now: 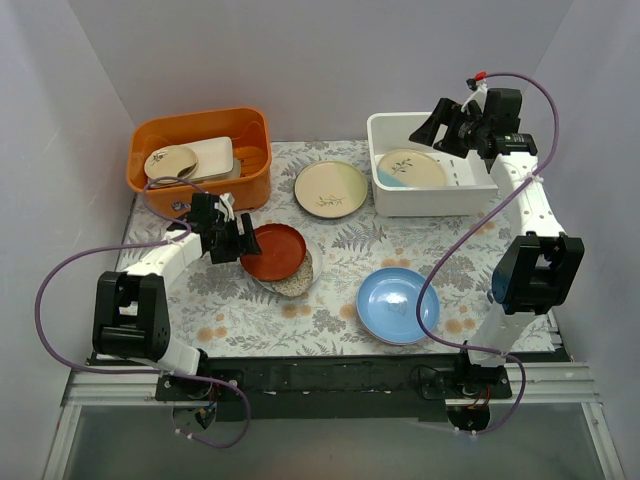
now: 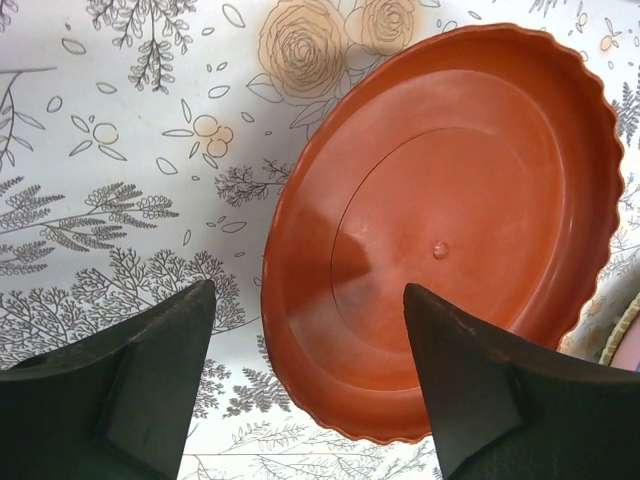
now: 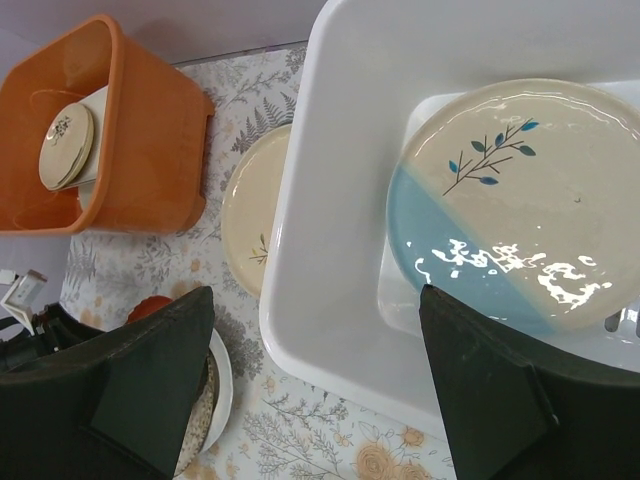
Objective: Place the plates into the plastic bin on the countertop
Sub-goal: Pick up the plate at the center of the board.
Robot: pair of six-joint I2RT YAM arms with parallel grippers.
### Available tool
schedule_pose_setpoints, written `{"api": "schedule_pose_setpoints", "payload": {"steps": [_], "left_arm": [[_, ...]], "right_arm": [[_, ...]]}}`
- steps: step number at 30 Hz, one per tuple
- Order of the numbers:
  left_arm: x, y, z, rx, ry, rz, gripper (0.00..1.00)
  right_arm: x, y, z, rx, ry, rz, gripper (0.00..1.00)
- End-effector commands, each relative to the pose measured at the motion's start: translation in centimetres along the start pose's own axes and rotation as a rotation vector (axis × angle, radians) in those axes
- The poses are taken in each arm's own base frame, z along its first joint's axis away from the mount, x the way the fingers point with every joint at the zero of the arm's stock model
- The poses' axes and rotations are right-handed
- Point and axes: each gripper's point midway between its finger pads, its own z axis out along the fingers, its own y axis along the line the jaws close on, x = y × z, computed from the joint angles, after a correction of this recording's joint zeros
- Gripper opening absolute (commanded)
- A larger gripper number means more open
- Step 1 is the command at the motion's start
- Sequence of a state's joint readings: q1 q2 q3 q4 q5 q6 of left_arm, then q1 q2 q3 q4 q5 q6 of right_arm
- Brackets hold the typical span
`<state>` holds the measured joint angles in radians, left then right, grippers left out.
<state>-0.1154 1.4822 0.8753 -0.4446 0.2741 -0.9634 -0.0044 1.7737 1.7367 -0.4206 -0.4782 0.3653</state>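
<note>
- Step in hand (my reading): the left pincer (image 1: 232,240) is set to take the dark red round scalloped plate (image 1: 277,250), left of centre in the top view.
- The red plate rests on a speckled, yellowish textured plate (image 1: 296,283), so it stands a little off the fern-and-flower patterned counter (image 1: 340,240).
- Left pincer: jaws wide apart, nothing held. In the left wrist view the plate's left rim (image 2: 290,300) lies between the two fingers.
- To do it well: slide one finger under that raised rim and the other over it, then close on the rim only. The lower plate should not be caught with it (a likely slip). Lift level before swinging towards the upper right.
- Left arm pose: elbow low at lower left, forearm reaching up and right, wrist pitched down at the plate edge.
- Right arm: folded upright at the right edge, its pincer (image 1: 432,125) above the white rectangular plastic bin (image 1: 430,202). Its jaws are open and empty.
- A cream-and-pale-blue plate with a leaf sprig (image 3: 510,205) already lies flat in the bin.
- Plates outside the bin: a cream sprig plate (image 1: 330,189) just left of it, and a blue plate (image 1: 398,305) at lower centre.
</note>
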Motion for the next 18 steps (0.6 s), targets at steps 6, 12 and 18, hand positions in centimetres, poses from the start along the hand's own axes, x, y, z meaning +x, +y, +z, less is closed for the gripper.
{"api": "schedule_pose_setpoints", "payload": {"steps": [6,12,18], "left_arm": [[-0.92,-1.16,-0.27,0.046,-0.006,0.023,0.58],[-0.80,-0.81,0.13,0.028,0.014,0.015,0.25],[-0.88,-0.97,-0.04,0.035,0.007,0.018,0.08]], "right_arm": [[-0.67,1.50,-1.04,-0.038,-0.022,-0.033,0.91],[-0.64,1.58,-1.13,-0.040,-0.019,-0.036,0.91],[-0.71,1.77,-1.26,-0.044,-0.021,-0.033,0.91]]}}
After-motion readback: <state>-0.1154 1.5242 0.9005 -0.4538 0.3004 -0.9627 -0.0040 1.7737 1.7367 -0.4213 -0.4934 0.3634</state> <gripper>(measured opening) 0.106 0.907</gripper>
